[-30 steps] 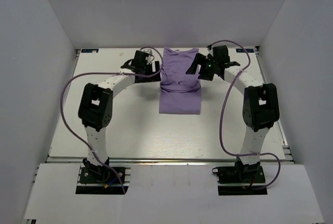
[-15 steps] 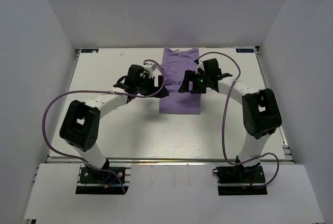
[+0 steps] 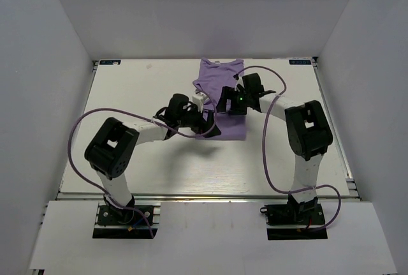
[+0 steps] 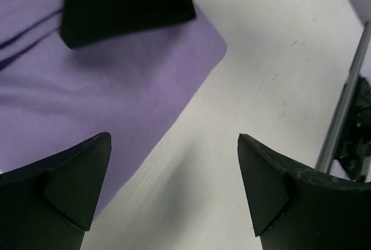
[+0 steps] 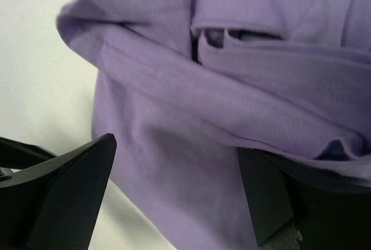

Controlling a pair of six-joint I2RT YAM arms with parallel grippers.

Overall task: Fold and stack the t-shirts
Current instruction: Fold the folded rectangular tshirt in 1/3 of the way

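Note:
The lavender t-shirt [image 3: 220,74] lies partly folded at the back middle of the white table [image 3: 146,160]; its near part [image 3: 233,131] is flat. My left gripper [image 3: 209,128] is open and empty at the shirt's near left corner. In the left wrist view the left gripper [image 4: 174,140] has bare table between its fingers and the cloth [image 4: 104,87] by the left finger. My right gripper [image 3: 227,104] is open low over the shirt's middle. In the right wrist view the right gripper [image 5: 174,145] straddles bunched folds of cloth [image 5: 232,99].
White walls close in the table at the back and both sides. Thin purple cables [image 3: 271,154] loop off both arms. A metal rail [image 4: 348,111] runs along the table's edge. The black body of the right gripper [image 4: 124,3] hangs over the cloth.
Both grippers have moved from the shirt's back end toward the near side. The left one has come to the shirt's near left corner. The right one is now over the middle fold.

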